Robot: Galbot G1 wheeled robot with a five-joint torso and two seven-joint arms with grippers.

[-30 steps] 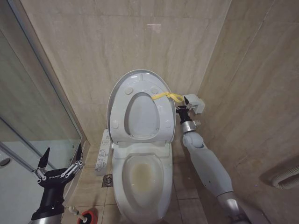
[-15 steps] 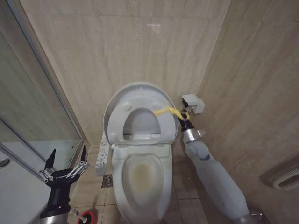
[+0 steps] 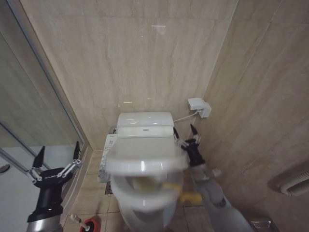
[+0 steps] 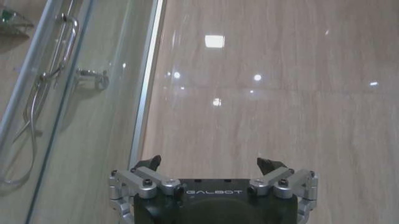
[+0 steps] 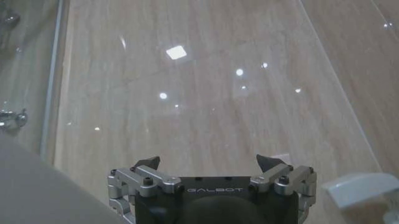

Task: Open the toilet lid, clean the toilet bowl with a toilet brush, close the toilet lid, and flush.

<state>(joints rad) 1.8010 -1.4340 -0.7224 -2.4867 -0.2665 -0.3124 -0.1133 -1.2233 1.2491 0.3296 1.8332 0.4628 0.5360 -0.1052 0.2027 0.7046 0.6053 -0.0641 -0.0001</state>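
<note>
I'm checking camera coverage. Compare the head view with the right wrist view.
Head view alone: the toilet bowl, the lid's yellow strap hanging free, the toilet brush in its red holder on the floor, and the open left gripper. Right wrist view alone: chrome fittings behind the glass. Shared: the toilet lid partway down, glare spots on the tiles, the open right gripper and the wall box.

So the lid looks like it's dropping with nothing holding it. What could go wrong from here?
The toilet lid is partway down, blurred, over the toilet bowl, and the right gripper beside it is open, holding nothing, so the lid may slam.

The yellow strap hangs low at the lid's edge and might get pinched under it.

The left gripper is open above the toilet brush in its red holder, so the bowl may be getting closed uncleaned.
</note>
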